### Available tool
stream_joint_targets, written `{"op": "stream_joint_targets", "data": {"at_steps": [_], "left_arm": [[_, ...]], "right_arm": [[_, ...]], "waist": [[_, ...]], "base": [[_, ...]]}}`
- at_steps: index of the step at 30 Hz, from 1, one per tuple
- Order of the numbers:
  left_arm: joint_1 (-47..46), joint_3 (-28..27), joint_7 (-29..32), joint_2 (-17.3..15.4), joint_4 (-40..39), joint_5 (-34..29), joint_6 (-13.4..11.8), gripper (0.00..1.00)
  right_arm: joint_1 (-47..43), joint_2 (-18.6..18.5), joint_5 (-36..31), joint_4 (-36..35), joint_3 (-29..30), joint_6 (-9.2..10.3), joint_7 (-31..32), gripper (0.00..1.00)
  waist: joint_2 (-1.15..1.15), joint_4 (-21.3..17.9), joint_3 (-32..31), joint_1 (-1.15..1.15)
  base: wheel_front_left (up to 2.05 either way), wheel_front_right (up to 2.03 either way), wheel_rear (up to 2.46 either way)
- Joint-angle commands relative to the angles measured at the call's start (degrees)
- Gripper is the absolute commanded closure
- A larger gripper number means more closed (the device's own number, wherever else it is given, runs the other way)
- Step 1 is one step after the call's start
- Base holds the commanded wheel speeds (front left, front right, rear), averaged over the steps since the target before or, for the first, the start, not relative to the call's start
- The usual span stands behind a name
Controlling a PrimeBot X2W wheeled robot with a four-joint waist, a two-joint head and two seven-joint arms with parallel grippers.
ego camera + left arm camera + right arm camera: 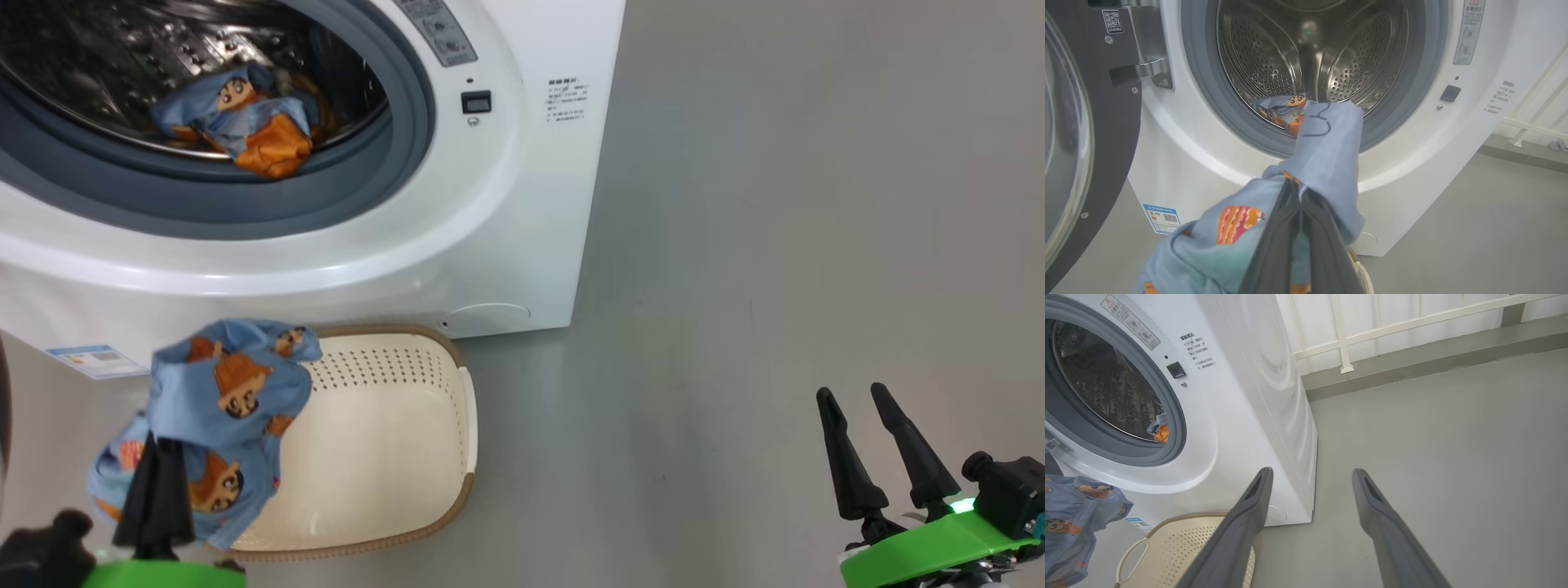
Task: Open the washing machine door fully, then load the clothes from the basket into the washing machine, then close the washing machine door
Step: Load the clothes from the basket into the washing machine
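Note:
The white washing machine (490,204) stands with its door (1081,134) swung open at the left of the left wrist view. One light blue printed bundle (241,122) lies in the steel drum (1274,53). My left gripper (157,457) is shut on the second blue bundle (220,408), held up above the left end of the cream basket (384,457), below the drum opening. In the right wrist view this bundle (1073,522) hangs at the lower left. My right gripper (857,400) hovers open and empty over the floor at the right.
The grey floor (775,286) stretches to the right of the machine. A white railing (1412,322) and a low grey kerb (1433,355) run behind it. A blue label sticker (96,359) sits on the machine's lower front.

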State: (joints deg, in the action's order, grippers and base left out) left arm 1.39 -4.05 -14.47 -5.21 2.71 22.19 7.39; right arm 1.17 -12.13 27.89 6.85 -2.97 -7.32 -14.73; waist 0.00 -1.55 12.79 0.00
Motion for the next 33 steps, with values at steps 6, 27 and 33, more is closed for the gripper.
{"op": "stream_joint_targets", "data": {"at_steps": [6,27,33], "left_arm": [[-9.2,-2.7,-0.5,-1.4,-1.0,1.5,0.1,1.00],[-49.7,-1.3,-0.5,-11.5,27.7,2.9,0.1,1.00],[-58.0,0.3,-0.5,-13.5,37.0,2.8,0.1,1.00]], "right_arm": [[2.3,0.0,-0.3,-1.8,-1.5,-0.17,-0.3,0.00],[8.9,2.6,-0.4,-2.3,-4.0,-0.17,-0.3,0.00],[10.2,3.3,-0.3,-2.3,-4.4,-0.17,-0.3,0.00]], "waist": [[0.00,-0.9,3.4,0.00],[0.00,-6.4,14.2,0.00],[0.00,-8.2,16.6,0.00]], "base": [[0.00,0.00,0.00],[0.00,0.00,0.00],[0.00,0.00,0.00]]}}
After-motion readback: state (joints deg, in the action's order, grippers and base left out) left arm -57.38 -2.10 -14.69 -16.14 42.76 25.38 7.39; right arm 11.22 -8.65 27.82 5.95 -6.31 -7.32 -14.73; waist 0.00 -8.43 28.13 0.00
